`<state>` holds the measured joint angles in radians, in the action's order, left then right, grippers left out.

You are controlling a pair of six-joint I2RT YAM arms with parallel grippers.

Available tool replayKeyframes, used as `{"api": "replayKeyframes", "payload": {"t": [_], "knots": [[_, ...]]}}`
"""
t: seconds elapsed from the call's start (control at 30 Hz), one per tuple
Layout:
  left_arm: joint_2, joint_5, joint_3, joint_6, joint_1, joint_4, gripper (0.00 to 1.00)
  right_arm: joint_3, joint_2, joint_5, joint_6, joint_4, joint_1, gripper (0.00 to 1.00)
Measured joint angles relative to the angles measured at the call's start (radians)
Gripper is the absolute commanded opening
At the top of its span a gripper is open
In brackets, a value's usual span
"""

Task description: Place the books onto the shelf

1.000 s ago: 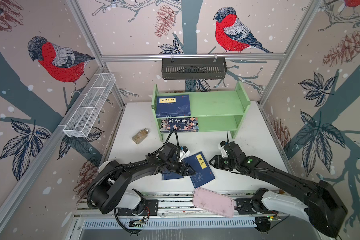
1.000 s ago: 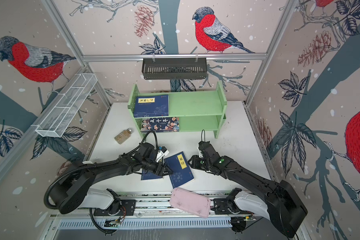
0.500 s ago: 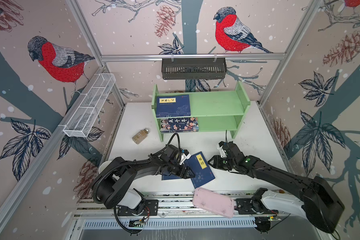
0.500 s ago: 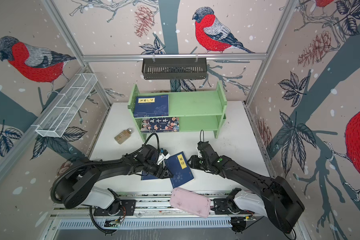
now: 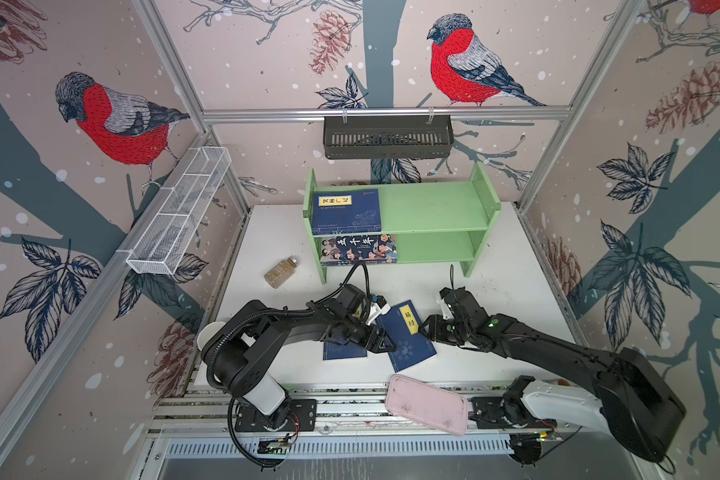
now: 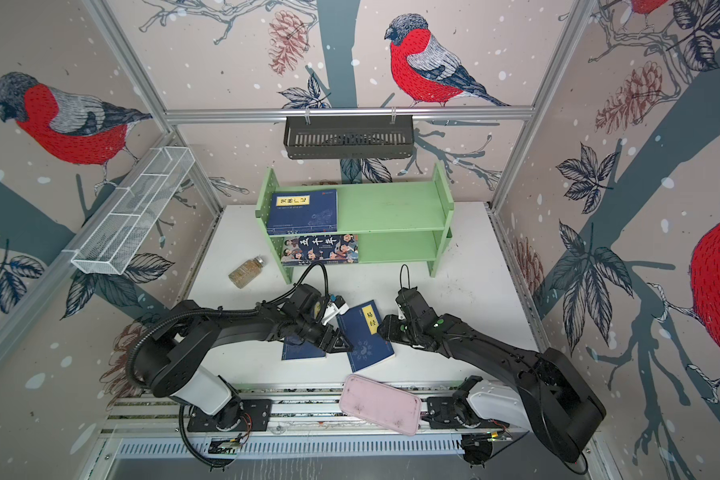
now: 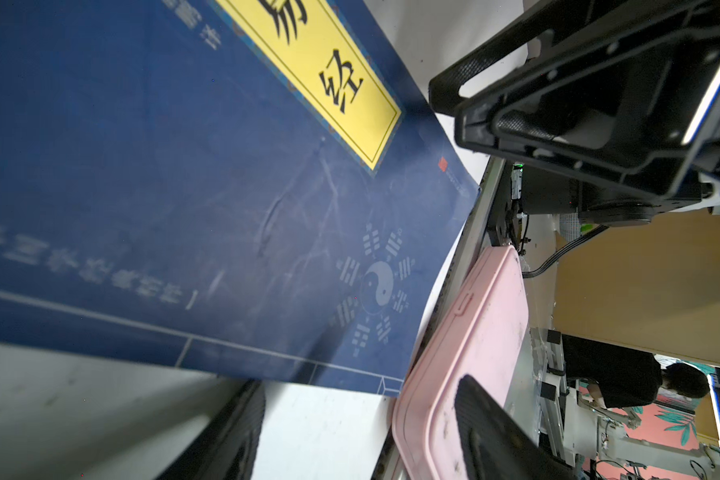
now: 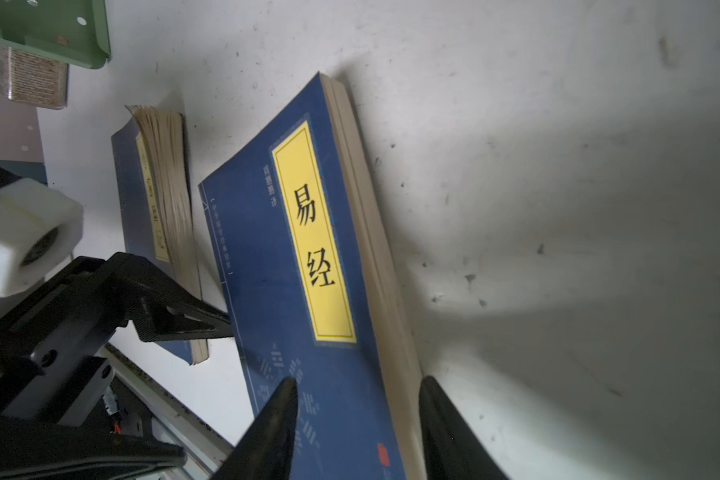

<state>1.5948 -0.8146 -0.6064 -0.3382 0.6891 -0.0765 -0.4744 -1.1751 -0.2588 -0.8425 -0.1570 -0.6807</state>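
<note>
A pink tray (image 5: 427,405) lies across the front rail. Behind it on the worktop (image 5: 495,291), a tilted navy book (image 5: 406,338) sits between both arms. Only the right wrist view shows the right claw (image 8: 358,428) half open, one finger over the cover and the other beside the page edge. The left claw (image 7: 362,436) stands wide, a fingertip (image 8: 200,322) at the spine. A second navy book (image 8: 159,208), mostly hidden under the left arm in both top views, shows fanned pages. Farther back lies a bottle (image 5: 280,272). Behind it the shelf (image 5: 433,208) holds a third navy book (image 5: 346,210) on top and a picture book (image 5: 358,249) below.
</note>
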Motion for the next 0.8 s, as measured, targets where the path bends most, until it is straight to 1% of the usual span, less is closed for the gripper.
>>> {"api": "replayKeyframes", "payload": {"t": [0.37,0.5,0.7,0.8], "knots": [[0.047,0.027,-0.021,-0.006,0.001,-0.109,0.75,0.06,0.008,0.015,-0.017,0.011,0.037,0.53],[0.017,0.037,-0.007,-0.019,0.001,-0.12,0.77,0.081,0.026,0.003,-0.017,0.031,0.055,0.54],[-0.031,0.067,0.054,-0.033,0.001,-0.124,0.77,0.109,0.034,-0.031,-0.011,0.07,0.099,0.55],[-0.025,0.061,0.063,-0.051,0.001,-0.151,0.77,0.115,0.022,-0.062,0.005,0.103,0.119,0.55]]}}
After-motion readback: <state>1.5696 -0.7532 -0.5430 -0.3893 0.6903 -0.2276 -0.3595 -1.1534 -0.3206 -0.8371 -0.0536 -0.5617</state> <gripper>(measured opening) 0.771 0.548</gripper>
